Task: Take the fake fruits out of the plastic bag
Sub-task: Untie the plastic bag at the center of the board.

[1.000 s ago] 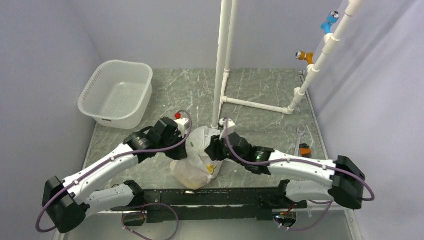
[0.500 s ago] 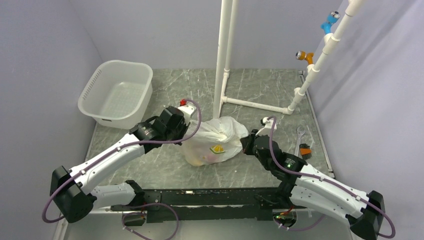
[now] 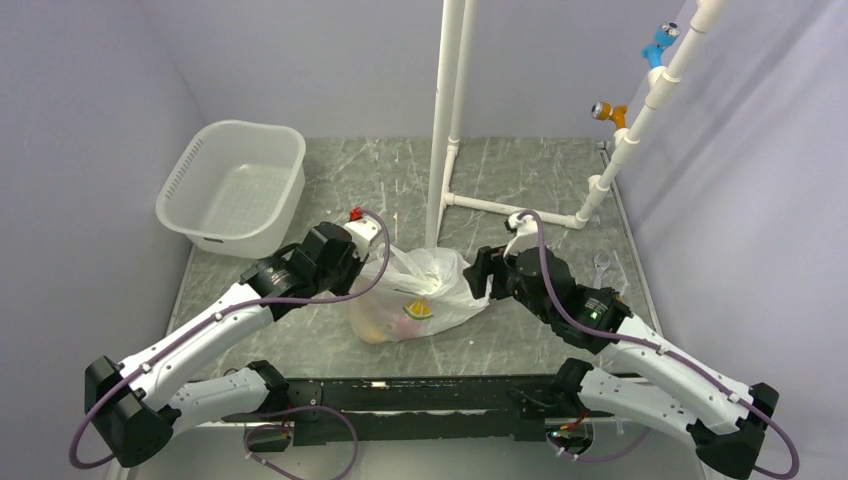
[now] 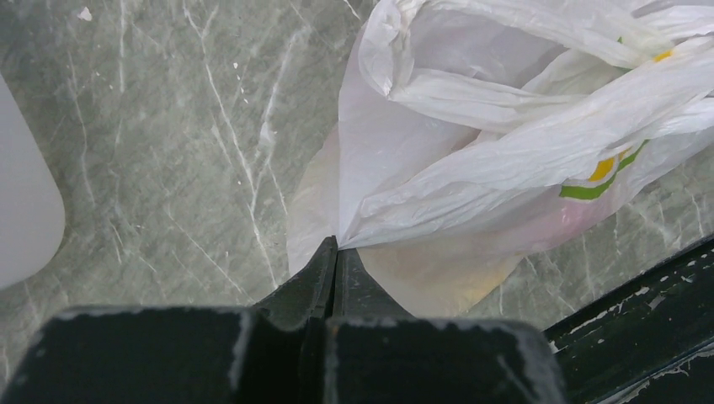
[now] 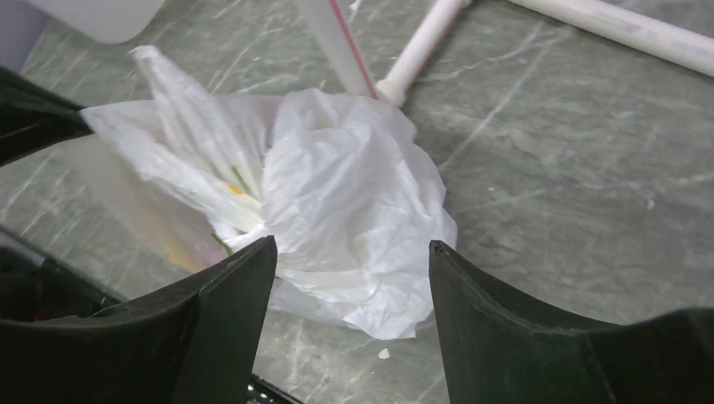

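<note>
The plastic bag [image 3: 425, 285] lies slumped on the marble table between my two grippers, its printed citrus slice facing up. The fake fruits show only as faint yellow and pink patches through the film [image 3: 390, 318], also in the left wrist view [image 4: 471, 278]. My left gripper [image 3: 370, 272] is shut on a fold at the bag's left end; the jaws pinch the film [image 4: 335, 242] of the bag [image 4: 505, 143]. My right gripper [image 3: 482, 280] is open at the bag's right end. Its fingers [image 5: 352, 248] straddle the crumpled bag [image 5: 337, 168] without touching it.
A white perforated tub [image 3: 235, 185] stands at the back left. A white pipe post [image 3: 445, 120] rises just behind the bag, with its base bars running right. A wrench [image 3: 600, 272] and a small orange-black item [image 3: 610, 300] lie at the right. A black rail [image 3: 420, 395] runs along the front.
The bag has gone from bunched near the front rail to spread out rightwards. My right arm swung out to the right, then came back to the bag's right end. My left gripper kept its hold.
</note>
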Motion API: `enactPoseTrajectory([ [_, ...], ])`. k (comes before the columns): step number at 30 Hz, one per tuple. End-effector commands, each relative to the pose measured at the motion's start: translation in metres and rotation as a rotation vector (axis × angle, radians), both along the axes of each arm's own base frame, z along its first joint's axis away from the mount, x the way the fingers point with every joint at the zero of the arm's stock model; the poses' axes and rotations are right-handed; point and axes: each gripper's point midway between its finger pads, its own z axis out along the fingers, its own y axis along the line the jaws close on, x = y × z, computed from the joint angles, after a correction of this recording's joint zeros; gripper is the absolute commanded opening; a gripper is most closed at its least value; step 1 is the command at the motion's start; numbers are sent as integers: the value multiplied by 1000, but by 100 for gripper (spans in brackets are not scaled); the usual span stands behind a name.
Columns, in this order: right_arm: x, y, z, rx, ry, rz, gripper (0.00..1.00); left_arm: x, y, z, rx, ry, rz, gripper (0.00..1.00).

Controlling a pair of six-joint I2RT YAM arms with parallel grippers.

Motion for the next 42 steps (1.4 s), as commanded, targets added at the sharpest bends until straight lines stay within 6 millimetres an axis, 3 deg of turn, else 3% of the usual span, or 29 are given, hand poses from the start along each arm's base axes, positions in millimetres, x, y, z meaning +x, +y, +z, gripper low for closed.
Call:
enactPoseTrajectory([
  [1,-6,33,9,-6,14,169,71,1,-3,12,-36,-41,-18,3],
  [7,-7,66,-8,-8,74,228,74,-11,-19,37,-166,-110,-135,49],
  [10,-3,68,-26,-26,113,189,74,-20,-27,61,-252,-201,-225,71],
  [14,2,63,-40,-48,132,131,70,-40,-57,93,-399,-269,-432,98],
  [17,5,62,-42,-38,128,108,69,-32,-71,108,-358,-231,-489,99],
  [20,7,63,-37,-25,116,98,69,-15,-79,107,-252,-197,-513,99],
  [23,9,65,-33,-19,107,100,69,-3,-88,89,-213,-178,-524,97],
  [26,9,68,-32,-17,111,107,69,-6,-97,61,-245,-147,-546,99],
  [30,10,70,-39,-30,125,110,69,-11,-96,48,-236,-118,-541,99],
  [35,8,72,-49,-59,156,128,69,-3,-96,38,-199,-104,-504,98],
  [40,7,76,-45,-45,152,143,77,4,-98,18,-139,-39,-489,88],
  [42,7,78,-41,-33,144,154,81,5,-99,12,-125,-12,-491,79],
])
